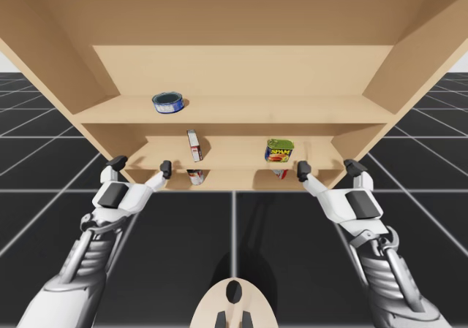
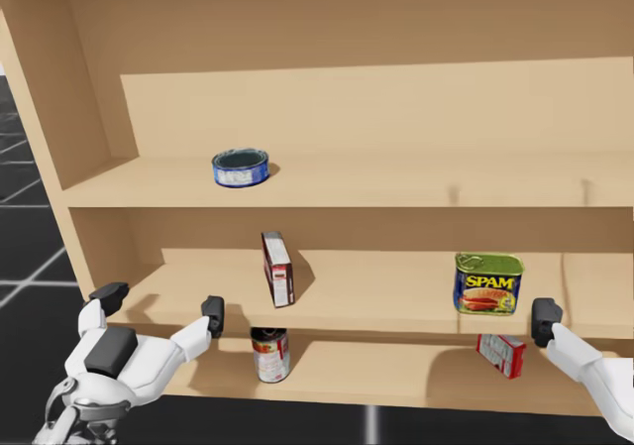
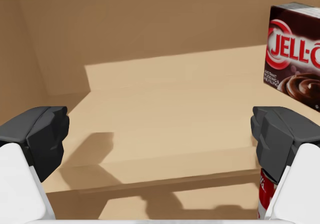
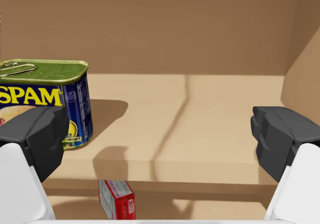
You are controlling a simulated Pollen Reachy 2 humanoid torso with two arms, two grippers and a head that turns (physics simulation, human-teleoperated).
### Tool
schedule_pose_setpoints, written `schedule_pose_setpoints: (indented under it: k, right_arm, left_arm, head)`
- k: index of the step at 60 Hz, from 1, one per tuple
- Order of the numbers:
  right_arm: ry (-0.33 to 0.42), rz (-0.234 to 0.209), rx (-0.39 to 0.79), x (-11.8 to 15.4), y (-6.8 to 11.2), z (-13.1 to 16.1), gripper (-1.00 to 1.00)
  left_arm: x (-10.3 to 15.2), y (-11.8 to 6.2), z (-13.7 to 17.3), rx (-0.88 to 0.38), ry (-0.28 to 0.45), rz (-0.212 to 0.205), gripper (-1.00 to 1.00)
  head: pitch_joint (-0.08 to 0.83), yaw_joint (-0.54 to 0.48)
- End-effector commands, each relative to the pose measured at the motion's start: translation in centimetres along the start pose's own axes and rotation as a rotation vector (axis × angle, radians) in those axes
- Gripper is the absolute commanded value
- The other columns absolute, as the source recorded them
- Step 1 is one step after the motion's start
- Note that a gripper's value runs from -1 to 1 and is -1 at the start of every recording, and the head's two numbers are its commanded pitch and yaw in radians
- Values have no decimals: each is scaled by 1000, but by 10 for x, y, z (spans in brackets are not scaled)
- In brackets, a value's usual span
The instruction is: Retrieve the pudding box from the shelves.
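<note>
Middle shelf (image 2: pixel 396 296) holds the pudding box (image 2: pixel 278 269); left end effector (image 3: pixel 160 131) and right end effector (image 4: pixel 160 131) gape empty.

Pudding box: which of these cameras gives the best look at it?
The head view: the pudding box stands whole on the middle shelf. The left wrist view shows its front close but cut off; the high view shows its narrow edge from above.

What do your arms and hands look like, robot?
My left arm and right arm are silver-grey shells with dark ribbed parts near the wrists. My left gripper and right gripper are white with a dark grey patch on top. Each has two white fingers tipped with chunky dark grey pads.
</note>
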Motion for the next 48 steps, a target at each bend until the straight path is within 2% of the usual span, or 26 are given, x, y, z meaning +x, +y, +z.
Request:
schedule_pose_setpoints:
  k: [1, 6, 13, 19, 22, 28, 30, 33, 35, 38, 41, 45, 48]
  right_arm:
    - [9, -6, 4, -3, 4, 1, -1000]
    - [15, 4, 7, -4, 5, 0, -1000]
    - [18, 9, 6, -5, 7, 0, -1000]
    - [19, 11, 3, -5, 8, 0, -1000]
    - [20, 12, 1, -6, 8, 0, -1000]
    - [19, 12, 1, -6, 8, 0, -1000]
    - [19, 12, 1, -6, 8, 1, -1000]
    - [19, 12, 2, -6, 8, 1, -1000]
    - [18, 12, 2, -6, 8, 1, -1000]
    - [17, 12, 2, -6, 8, 1, -1000]
    - [16, 12, 0, -5, 7, 1, -1000]
    - [15, 13, 0, -5, 7, 1, -1000]
    - [13, 14, 0, -5, 7, 2, -1000]
  left_arm:
    - [3, -5, 4, -21, -5, 1, -1000]
    - [7, -9, 8, -39, -10, 8, -1000]
    - [16, -18, 17, -90, -13, 48, -1000]
    - [33, -35, 29, -138, -8, 72, -1000]
    - [43, -44, 37, -182, -5, 104, -1000]
    - [60, -61, 46, -231, 11, 135, -1000]
    - [64, -67, 46, -232, 15, 128, -1000]
    - [68, -77, 44, -247, 18, 127, -1000]
    - [70, -85, 40, -241, 28, 111, -1000]
    - [71, -91, 37, -253, 39, 121, -1000]
    - [71, -99, 28, -244, 61, 110, -1000]
    - [67, -108, 16, -252, 93, 126, -1000]
    - [63, -112, 5, -254, 114, 153, -1000]
  head:
    - [349, 178]
    - [391, 212]
    - [418, 224]
    - [417, 218]
    - [409, 216]
    - [400, 216]
    - [399, 217]
    - [397, 217]
    - [397, 217]
    - [397, 218]
    - [397, 220]
    - [398, 222]
    - [398, 224]
